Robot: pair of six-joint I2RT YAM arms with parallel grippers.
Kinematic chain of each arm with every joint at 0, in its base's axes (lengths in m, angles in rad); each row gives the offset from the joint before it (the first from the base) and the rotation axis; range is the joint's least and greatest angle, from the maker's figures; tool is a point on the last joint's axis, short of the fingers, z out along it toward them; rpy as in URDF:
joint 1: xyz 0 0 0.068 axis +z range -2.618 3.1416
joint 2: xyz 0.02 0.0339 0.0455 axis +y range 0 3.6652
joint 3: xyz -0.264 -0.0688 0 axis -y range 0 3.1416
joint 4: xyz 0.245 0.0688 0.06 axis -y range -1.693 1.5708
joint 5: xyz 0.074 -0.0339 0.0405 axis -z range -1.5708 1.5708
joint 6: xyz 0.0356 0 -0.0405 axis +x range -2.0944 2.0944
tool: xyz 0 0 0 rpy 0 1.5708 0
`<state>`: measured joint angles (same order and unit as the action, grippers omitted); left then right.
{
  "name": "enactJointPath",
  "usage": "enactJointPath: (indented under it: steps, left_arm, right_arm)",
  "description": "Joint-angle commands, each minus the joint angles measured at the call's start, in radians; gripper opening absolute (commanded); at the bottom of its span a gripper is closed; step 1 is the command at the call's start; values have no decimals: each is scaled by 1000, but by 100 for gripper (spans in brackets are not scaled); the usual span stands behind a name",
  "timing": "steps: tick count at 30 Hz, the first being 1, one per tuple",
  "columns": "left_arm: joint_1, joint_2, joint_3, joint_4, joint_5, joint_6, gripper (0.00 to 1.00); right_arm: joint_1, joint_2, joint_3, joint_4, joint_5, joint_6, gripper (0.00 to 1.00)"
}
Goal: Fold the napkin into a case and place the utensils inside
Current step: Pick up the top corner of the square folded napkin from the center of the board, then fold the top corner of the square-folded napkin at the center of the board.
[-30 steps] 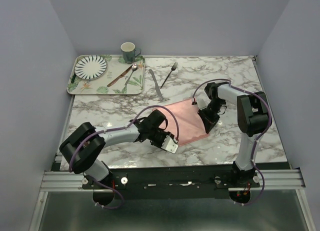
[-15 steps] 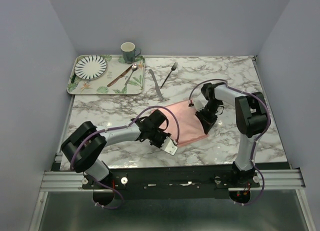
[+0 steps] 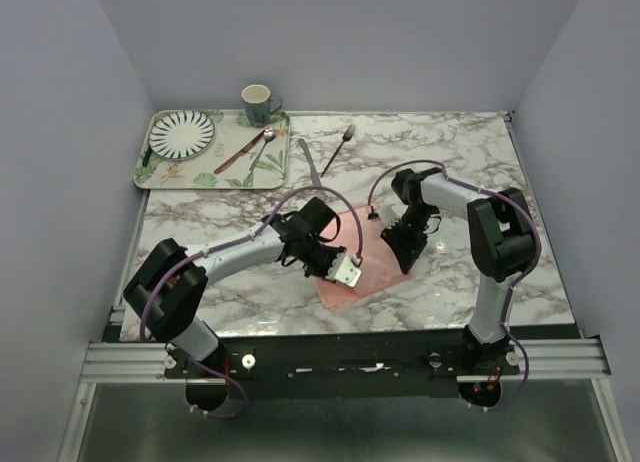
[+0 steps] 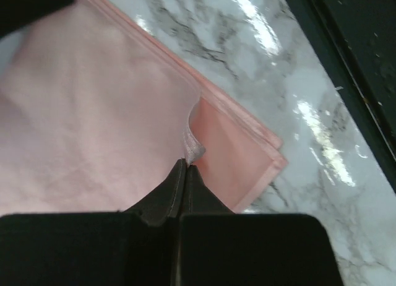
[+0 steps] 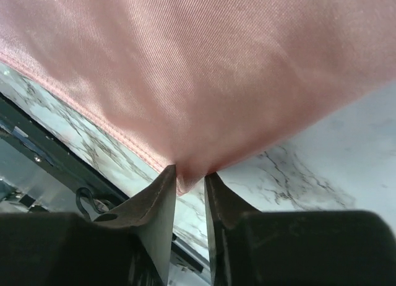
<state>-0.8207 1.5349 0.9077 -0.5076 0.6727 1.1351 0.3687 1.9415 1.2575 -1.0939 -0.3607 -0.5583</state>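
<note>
The salmon-pink napkin (image 3: 368, 250) lies folded in layers on the marble near the middle of the table. My left gripper (image 3: 345, 274) is shut on the edge of its top layer (image 4: 193, 147), near the front corner. In the right wrist view the napkin (image 5: 185, 63) is drawn up to a point, and my right gripper (image 5: 190, 173) has let go of that bunched corner, which lies between its slightly parted fingertips. From above, the right gripper (image 3: 398, 250) is at the napkin's right side. The fork (image 3: 340, 148) and the knife (image 3: 312, 169) lie on the marble behind the napkin.
A patterned tray (image 3: 200, 177) at the back left carries a striped plate (image 3: 181, 132), a spoon (image 3: 262, 147) and a brown-handled utensil (image 3: 238, 154). A mug (image 3: 258, 104) stands at its far corner. The table's dark front edge (image 4: 365, 82) runs close to the napkin.
My left gripper has closed on the napkin's top layer and risen a little. The right gripper has carried its corner leftward, so the napkin looks narrower and sits further left.
</note>
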Motion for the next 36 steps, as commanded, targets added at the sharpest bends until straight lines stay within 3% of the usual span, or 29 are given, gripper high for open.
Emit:
enactJointPath:
  steps: [1,8,24,36]
  left_arm:
    - [61,89,206,-150,139,-49,0]
    - [141,249,396,-247,194,-75,0]
    - [192,550,733,-128,131,-333,0]
    - [230,659,804,41,19,-538,0]
  right_arm:
    - [-36,-32,113,-64,-96,43,42]
    - [-132,-61,189,-138,-175,86,56]
    - [-203,-121,129,-49,-288,124,55]
    - [-208,-116,117,-40,-277,136,52]
